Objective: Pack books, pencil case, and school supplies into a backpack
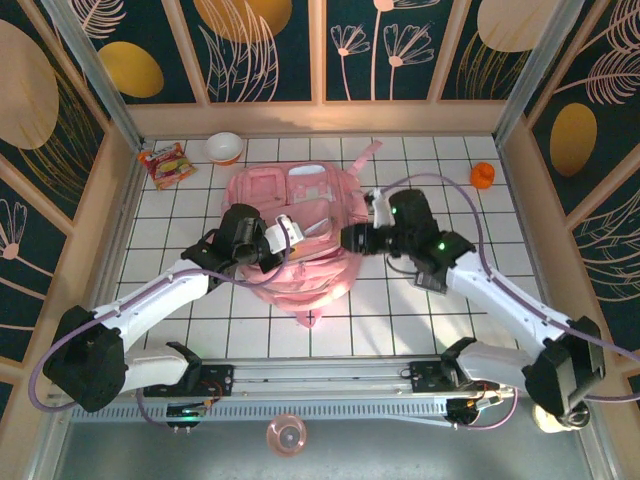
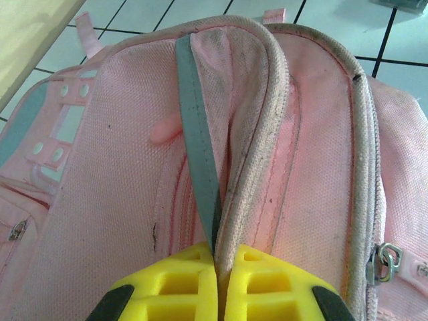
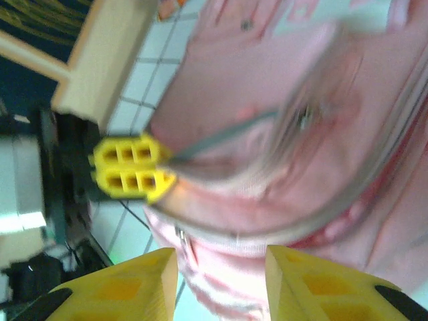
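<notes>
White gridded table (image 1: 385, 322), dark floral walls (image 1: 400, 50); left claw (image 2: 217, 264) pinching backpack (image 2: 120, 200) rim; right claw (image 3: 221, 267) parted, empty.

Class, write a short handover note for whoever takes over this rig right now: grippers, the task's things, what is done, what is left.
Left gripper: shut on the backpack, pinching its grey-edged opening rim.
Right gripper: open, jaws apart over the backpack, holding nothing.
Book, pencil case, supplies: cannot tell whether they are inside.
Done: unconfirmed. Left: check inside, pack anything missing, zip up.

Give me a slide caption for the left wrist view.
Left tool clamped on the grey trim of the pink backpack.
</notes>
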Robot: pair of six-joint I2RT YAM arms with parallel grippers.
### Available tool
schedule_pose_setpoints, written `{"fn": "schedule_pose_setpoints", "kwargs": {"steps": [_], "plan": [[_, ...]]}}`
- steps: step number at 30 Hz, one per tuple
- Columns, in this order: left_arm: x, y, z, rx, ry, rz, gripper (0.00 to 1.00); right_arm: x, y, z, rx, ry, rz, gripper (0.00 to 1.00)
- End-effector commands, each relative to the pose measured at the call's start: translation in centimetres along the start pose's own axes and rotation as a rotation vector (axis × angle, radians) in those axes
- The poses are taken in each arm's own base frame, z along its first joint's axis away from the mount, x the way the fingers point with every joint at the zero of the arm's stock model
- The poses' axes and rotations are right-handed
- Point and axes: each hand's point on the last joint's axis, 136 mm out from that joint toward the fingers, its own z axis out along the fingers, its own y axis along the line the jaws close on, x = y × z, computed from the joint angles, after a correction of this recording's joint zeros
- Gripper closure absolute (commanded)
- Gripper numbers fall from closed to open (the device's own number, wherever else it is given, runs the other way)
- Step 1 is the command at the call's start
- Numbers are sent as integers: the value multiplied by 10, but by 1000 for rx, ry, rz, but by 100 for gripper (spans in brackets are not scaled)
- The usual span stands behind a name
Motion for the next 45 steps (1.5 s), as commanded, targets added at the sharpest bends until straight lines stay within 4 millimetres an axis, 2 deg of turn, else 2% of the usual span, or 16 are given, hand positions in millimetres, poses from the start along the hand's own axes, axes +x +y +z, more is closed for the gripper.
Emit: {"fn": "schedule_pose_setpoints", "kwargs": {"steps": [1, 4, 7, 14, 19, 26, 31, 37, 40, 45], "plan": [[-35, 15, -11, -32, -90, -22, 100, 36, 0, 8, 47, 50, 32, 62], [-36, 16, -10, -29, -91, -41, 100, 47, 13, 19, 68, 50, 80, 61], [-41, 16, -10, -23, -104, -65, 100, 45, 20, 31, 118, 25, 97, 60], [-52, 14, -7, 23, -126, -108, 100, 44, 26, 72, 207, 37, 28, 58], [-58, 12, -6, 50, -141, -117, 100, 39, 27, 88, 267, 25, 4, 58], [-61, 11, -8, 61, -152, -121, 100, 35, -13, 81, 517, -29, 42, 59], [-61, 11, -10, 55, -153, -119, 100, 34, -24, 73, 590, -40, 46, 69], [-60, 11, -10, 52, -150, -120, 100, 36, -33, 65, 652, -30, 39, 67], [-59, 11, -10, 49, -148, -120, 100, 35, -33, 64, 656, -27, 35, 80], [-57, 13, -9, 39, -140, -119, 100, 36, -24, 68, 559, -23, 53, 98]]}}
